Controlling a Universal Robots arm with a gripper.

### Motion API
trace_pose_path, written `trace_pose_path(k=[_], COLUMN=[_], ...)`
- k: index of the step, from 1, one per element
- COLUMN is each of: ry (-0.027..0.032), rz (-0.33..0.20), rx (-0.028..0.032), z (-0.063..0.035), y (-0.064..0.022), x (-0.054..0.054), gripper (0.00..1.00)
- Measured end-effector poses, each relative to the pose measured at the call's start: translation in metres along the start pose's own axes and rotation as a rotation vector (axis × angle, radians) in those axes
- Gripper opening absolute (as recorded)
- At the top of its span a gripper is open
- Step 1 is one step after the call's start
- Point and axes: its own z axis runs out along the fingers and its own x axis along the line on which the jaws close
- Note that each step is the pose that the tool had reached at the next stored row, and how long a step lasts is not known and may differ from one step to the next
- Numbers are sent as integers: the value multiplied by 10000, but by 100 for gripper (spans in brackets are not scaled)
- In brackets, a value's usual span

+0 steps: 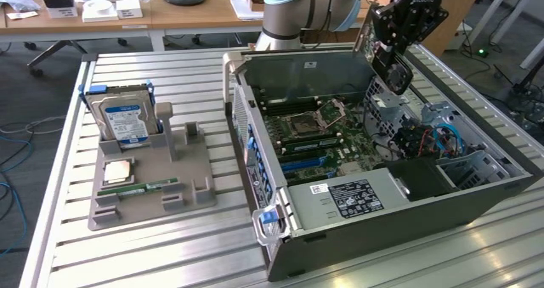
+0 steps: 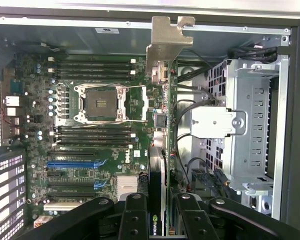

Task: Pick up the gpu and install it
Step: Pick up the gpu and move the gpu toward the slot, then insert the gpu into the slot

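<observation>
The black, jointed gripper (image 1: 388,46) hung at about one o'clock in the exterior view, over the far corner of the open computer case (image 1: 476,205). Its jaws were closed narrowly on the gpu (image 1: 396,76), which dangled on edge above the case interior, clear of the boards below, its round black fan facing outward. In the wrist view the gpu (image 2: 160,170) appeared edge-on as a thin green-and-black slab pinched between the matte black fingers (image 2: 135,220) of the gripper (image 2: 160,222), with its stepped, bright metal bracket (image 2: 166,42) at the end farthest from them.

Beneath the card lay the green motherboard (image 1: 319,135), studded with small cylindrical capacitors, a square silver-framed processor socket (image 2: 100,104) and long black and blue slots. On the card's other side stood a perforated grey sheet-metal drive cage (image 2: 255,130).

At about nine o'clock in the exterior view, well apart from the case, a grey moulded holder (image 1: 183,192) rested on the ribbed aluminium table (image 1: 170,256). It held an upright boxy hard drive (image 1: 123,119) with a blue-and-white label, a flat square chip (image 1: 117,171) and a narrow green memory stick (image 1: 140,188).
</observation>
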Motion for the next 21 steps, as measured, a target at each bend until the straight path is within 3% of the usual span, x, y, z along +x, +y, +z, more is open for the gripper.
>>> trace_pose_path(k=[21], ry=[0], rz=[0], rx=[-1], z=[54], y=[-1], x=[1], gripper=[26])
